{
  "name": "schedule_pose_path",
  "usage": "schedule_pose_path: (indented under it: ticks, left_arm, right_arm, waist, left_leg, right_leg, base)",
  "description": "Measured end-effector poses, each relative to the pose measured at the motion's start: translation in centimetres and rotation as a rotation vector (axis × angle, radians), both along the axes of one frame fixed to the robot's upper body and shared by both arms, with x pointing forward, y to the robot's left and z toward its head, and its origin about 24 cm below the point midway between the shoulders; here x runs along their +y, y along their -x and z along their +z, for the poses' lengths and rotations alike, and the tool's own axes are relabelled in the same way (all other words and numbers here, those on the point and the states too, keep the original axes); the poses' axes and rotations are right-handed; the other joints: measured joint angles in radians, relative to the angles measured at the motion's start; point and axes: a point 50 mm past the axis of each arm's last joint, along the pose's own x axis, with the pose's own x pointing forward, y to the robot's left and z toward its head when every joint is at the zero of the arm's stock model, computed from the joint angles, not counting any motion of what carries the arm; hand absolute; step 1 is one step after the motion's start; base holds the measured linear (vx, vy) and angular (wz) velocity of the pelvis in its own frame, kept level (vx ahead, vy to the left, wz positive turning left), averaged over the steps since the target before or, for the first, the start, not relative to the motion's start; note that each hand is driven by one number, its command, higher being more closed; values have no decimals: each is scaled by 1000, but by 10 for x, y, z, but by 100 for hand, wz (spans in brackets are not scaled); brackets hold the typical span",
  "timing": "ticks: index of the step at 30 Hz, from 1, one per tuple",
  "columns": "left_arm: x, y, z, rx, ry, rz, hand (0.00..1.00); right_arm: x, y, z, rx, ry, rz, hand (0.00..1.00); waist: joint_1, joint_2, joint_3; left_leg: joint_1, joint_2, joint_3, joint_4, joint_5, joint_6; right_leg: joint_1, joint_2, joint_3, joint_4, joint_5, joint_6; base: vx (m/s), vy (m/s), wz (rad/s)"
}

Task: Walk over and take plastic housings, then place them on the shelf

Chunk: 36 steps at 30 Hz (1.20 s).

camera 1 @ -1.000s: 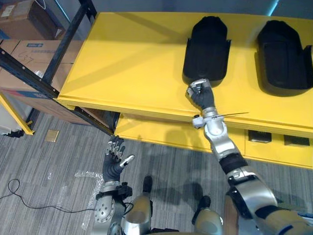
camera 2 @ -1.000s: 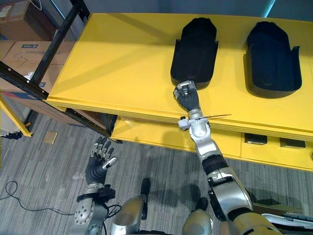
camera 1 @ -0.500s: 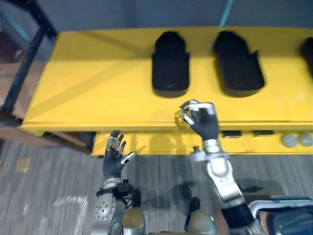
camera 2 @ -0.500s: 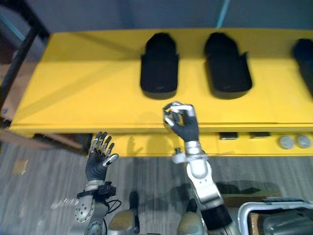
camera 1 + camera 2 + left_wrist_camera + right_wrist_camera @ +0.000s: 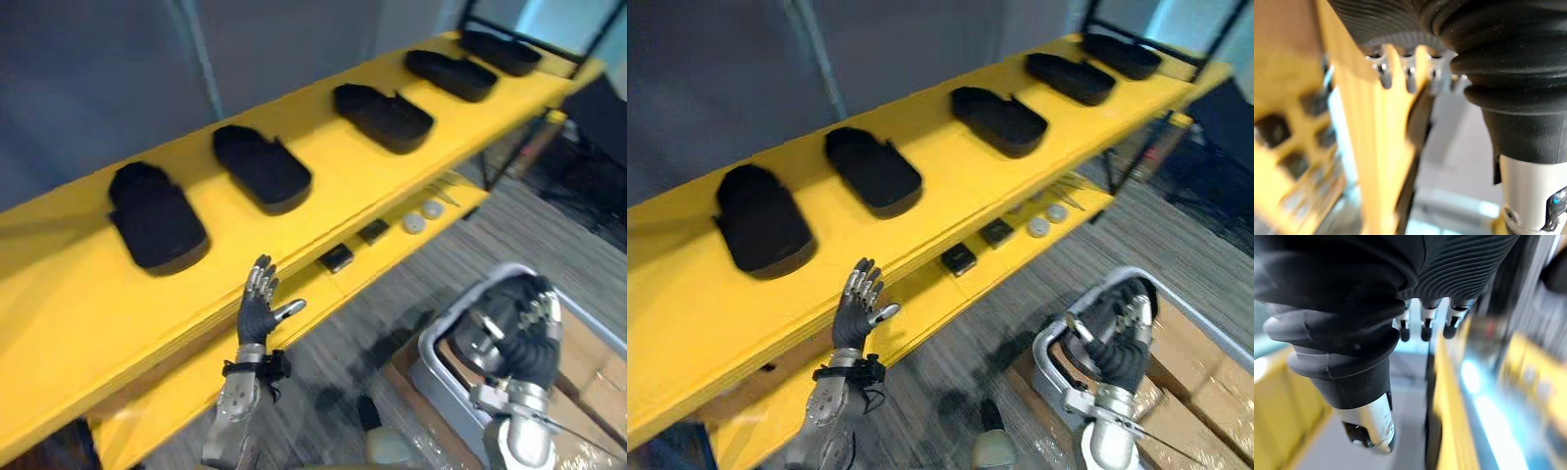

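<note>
Several black plastic housings lie in a row on the yellow shelf; the nearest are at the left, the middle and further right. My left hand is raised in front of the shelf's edge, fingers straight and spread, holding nothing. My right hand is at the right over a grey bin. Its fingers are straight in the right wrist view. Neither hand touches a housing.
A lower yellow shelf carries small black boxes and round silver parts. Cardboard boxes lie inside the bin. A dark frame post stands at the shelf's right end.
The camera has swung right along the shelf. My right hand has left the housing's near end, drawn back off the shelf, risen a little and uncurled. The left hand stays open.
</note>
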Motion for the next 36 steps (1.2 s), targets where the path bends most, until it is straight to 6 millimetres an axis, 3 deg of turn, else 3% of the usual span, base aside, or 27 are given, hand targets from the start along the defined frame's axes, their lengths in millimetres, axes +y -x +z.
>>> schedule_pose_path:
  ticks: [2,3,4,6,7,12,16,19,20,22,23,24,25,27,28,31,32,34,35,36]
  left_arm:
    - [1,-1,2,-5,8,22,0]
    - [4,-1,3,-9,-19,57,0]
    - [7,-1,5,-11,-20,78,0]
    - [26,5,10,-3,-10,181,0]
    - [34,7,11,1,0,224,0]
    - [56,18,12,7,15,318,0]
    - [51,18,29,-76,47,299,0]
    - [47,15,42,-152,59,255,0]
    - [46,14,44,-162,62,239,0]
    - [51,15,42,-151,55,264,0]
    - [56,15,41,-144,48,294,0]
    - [60,15,39,-135,42,311,0]
    - [61,15,39,-136,39,315,0]
    - [63,15,40,-139,30,316,0]
    - [64,16,39,-136,29,317,0]
    - [67,22,31,-103,69,290,0]
    - [67,22,31,-101,72,288,0]
    - [66,23,29,-107,78,279,0]
    - [66,22,32,-128,76,276,0]
    - [65,20,32,-134,76,271,0]
  right_arm:
    - [1,-2,5,-51,-12,24,0]
    - [5,-7,8,-86,-24,69,0]
    - [9,-11,10,-104,-41,100,0]
    - [20,-28,11,-137,-72,203,0]
    - [24,-33,10,-139,-76,233,0]
    - [52,-47,16,-183,-124,339,0]
    - [61,-52,15,-170,-173,335,0]
    - [58,-38,2,-108,-212,269,0]
    - [57,-30,-4,-73,-221,252,0]
    - [56,-25,-8,-53,-221,259,0]
    - [57,-26,-6,-72,-214,285,0]
    - [57,-26,-5,-89,-216,306,0]
    - [58,-26,-4,-96,-216,309,0]
    - [60,-28,-5,-96,-221,311,0]
    - [60,-29,-8,-89,-224,311,0]
    - [67,-37,-20,-38,-233,319,0]
    - [67,-37,-21,-33,-231,321,0]
    - [68,-35,-28,2,-230,337,0]
    - [72,-35,-31,23,-232,363,0]
    - [74,-35,-32,30,-230,379,0]
  waist:
    - [4,9,-3]
    - [13,15,-4]
    - [23,20,-5]
    - [74,38,-3]
    - [76,41,-2]
    - [155,35,1]
    - [163,30,23]
    - [160,20,47]
    - [158,14,52]
    - [159,5,62]
    - [170,14,72]
    - [167,6,72]
    - [168,6,72]
    - [164,12,73]
    - [164,13,70]
    - [184,3,62]
    - [184,2,62]
    - [179,-16,50]
    - [180,-40,36]
    - [181,-46,31]
  left_leg:
    - [-13,-2,-96,48,-47,34]
    - [-39,-10,-221,97,-98,89]
    - [-57,-23,-307,125,-146,122]
    - [-99,-88,-515,211,-243,132]
    - [-115,-97,-531,241,-256,134]
    - [-209,-137,-534,322,-265,138]
    - [-227,-130,-591,402,-282,128]
    - [-206,-134,-573,454,-311,148]
    - [-203,-138,-547,482,-326,160]
    - [-187,-121,-468,470,-322,175]
    - [-181,-98,-403,442,-295,188]
    - [-178,-87,-360,408,-263,195]
    - [-179,-81,-345,390,-245,195]
    - [-184,-47,-327,328,-180,183]
    - [-193,-33,-322,319,-168,176]
    - [-215,33,-275,301,-155,143]
    - [-215,39,-272,302,-152,135]
    - [-207,90,-240,327,-136,66]
    - [-205,121,-226,356,-141,22]
    - [-203,137,-224,369,-142,4]
  right_leg:
    - [-25,22,69,-1,18,-4]
    - [-42,38,107,0,25,-13]
    - [-54,49,131,2,17,-25]
    - [-89,84,211,14,27,-43]
    - [-91,82,220,15,28,-42]
    - [-169,48,212,66,28,-42]
    - [-196,64,113,191,25,-32]
    - [-184,70,110,228,35,-26]
    - [-180,70,104,213,65,-25]
    - [-157,76,29,91,235,-75]
    - [-163,76,-60,98,248,-97]
    - [-187,69,-150,236,110,-150]
    - [-200,63,-174,317,44,-155]
    - [-207,3,-215,581,-142,-171]
    - [-203,-16,-216,617,-158,-178]
    - [-185,-149,-211,638,-165,-174]
    - [-183,-160,-211,635,-163,-173]
    - [-147,-203,-244,569,-138,-170]
    - [-121,-206,-317,500,-41,-159]
    - [-109,-201,-361,478,-84,-97]
  base:
    - [-69,-40,-101]
    - [-146,-25,-109]
    - [-168,23,-112]
    - [-193,135,-117]
    - [-176,157,-61]
    - [-92,87,6]
    - [21,-2,24]
    - [-104,60,-37]
    - [-188,74,-91]
    - [-236,32,-129]
    - [-251,-37,-130]
    - [-228,-44,-117]
    - [-199,-28,-75]
    - [-130,-45,-41]
    - [-83,-107,-52]
    - [-87,-213,-80]
    - [-27,-285,-66]
    - [29,-409,-53]
    - [51,-431,-56]
    - [88,-447,-109]
